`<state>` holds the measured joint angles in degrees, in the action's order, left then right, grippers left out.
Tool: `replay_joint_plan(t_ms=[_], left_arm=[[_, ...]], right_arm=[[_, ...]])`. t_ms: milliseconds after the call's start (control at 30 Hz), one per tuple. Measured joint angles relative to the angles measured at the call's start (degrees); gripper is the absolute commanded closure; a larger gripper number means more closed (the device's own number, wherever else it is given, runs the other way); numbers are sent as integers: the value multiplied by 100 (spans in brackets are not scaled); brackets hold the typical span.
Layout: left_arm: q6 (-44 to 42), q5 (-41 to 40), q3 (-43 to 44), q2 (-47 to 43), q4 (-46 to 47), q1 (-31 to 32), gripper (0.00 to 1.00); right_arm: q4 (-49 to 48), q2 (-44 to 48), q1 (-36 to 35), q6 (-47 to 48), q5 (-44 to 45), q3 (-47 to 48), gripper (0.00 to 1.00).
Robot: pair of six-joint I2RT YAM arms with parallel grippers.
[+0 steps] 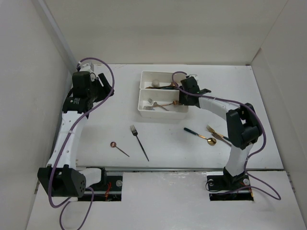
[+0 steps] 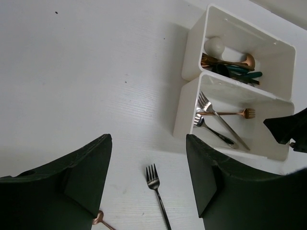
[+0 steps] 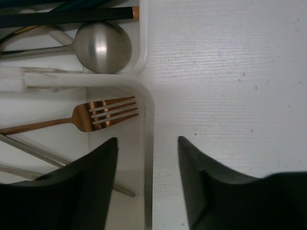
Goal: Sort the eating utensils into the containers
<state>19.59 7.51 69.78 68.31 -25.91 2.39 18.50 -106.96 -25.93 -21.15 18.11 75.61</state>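
Two joined white trays stand at the table's middle back: the far tray (image 1: 144, 76) (image 2: 211, 14) holds spoons, the near tray (image 1: 160, 114) (image 2: 184, 110) holds forks, among them a copper fork (image 2: 232, 113) (image 3: 98, 116). On the table lie a black fork (image 1: 139, 142) (image 2: 157, 191), a copper spoon (image 1: 119, 148) (image 2: 99, 219), a green-handled gold spoon (image 1: 200, 136) and a gold fork (image 1: 217, 134). My left gripper (image 1: 106, 86) (image 2: 148, 143) is open and empty, high up left of the trays. My right gripper (image 1: 181, 97) (image 3: 147, 158) is open and empty, straddling the near tray's right rim (image 3: 148, 120).
A silver spoon bowl (image 3: 101, 46) lies at the far tray's right end beside the divider. White walls enclose the table at the left, back and right. The arm bases sit at the near edge.
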Motion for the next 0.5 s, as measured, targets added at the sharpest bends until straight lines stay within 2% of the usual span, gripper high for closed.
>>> replay_joint_plan(t_ms=[100,233,367,500], left_arm=[[0,17,0,7,2,-24,40],[0,24,-2,9,2,-61,40],[0,26,-2,9,2,-63,39],[15,-94,-2,7,2,-63,27]], right_arm=[[-17,109,-2,44,-7,-35,24],[35,710,-85,188,256,-26,0],[52,1432,-516,601,824,400,0],[-205,2070,-1663,1005,1185,446,0]])
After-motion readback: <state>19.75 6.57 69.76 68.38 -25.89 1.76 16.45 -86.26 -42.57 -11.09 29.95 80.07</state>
